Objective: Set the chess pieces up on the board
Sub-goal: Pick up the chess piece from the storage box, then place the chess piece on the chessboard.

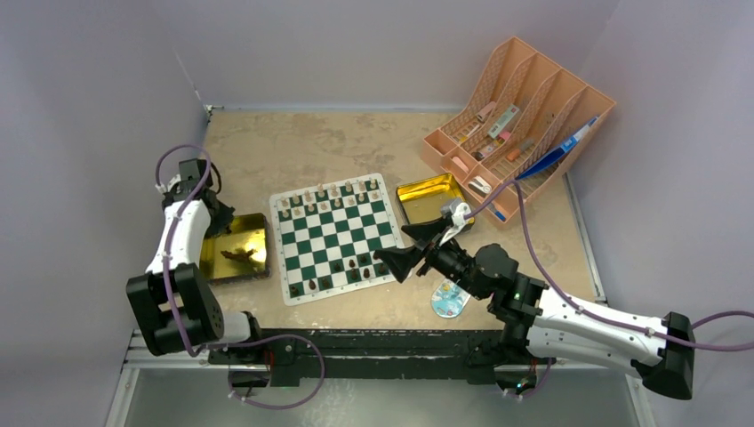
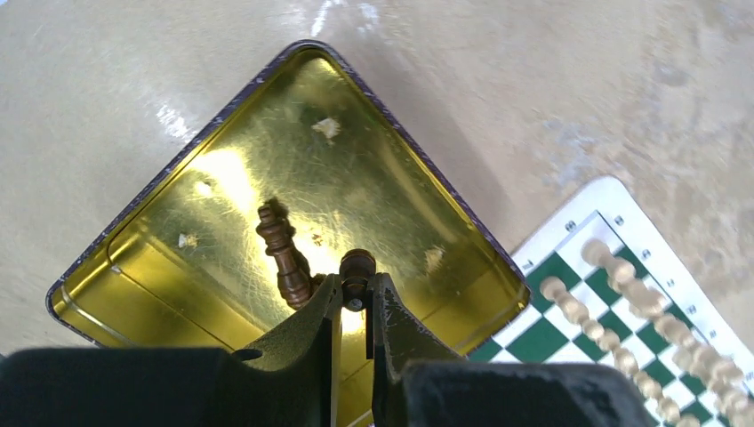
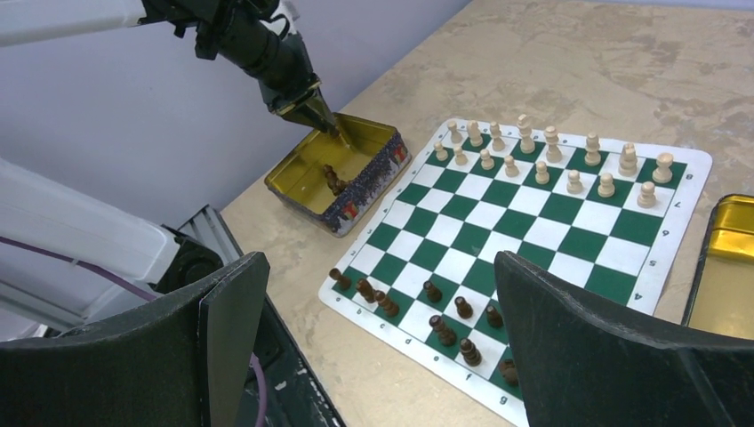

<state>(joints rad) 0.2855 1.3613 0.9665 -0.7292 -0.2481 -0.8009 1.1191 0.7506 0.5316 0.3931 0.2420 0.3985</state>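
Dark pawn (image 2: 357, 264) is pinched by the left gripper (image 2: 356, 292) above the gold tin (image 2: 231, 151); the board (image 2: 558, 267) is found close by, on the right.

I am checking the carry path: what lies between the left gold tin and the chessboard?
Nothing but bare tabletop separates the tin from the board; the left wrist view shows it.

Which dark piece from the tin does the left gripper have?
The small round-headed pawn, pinched in the left gripper; the taller dark piece lies on its side below it in the gold tin.
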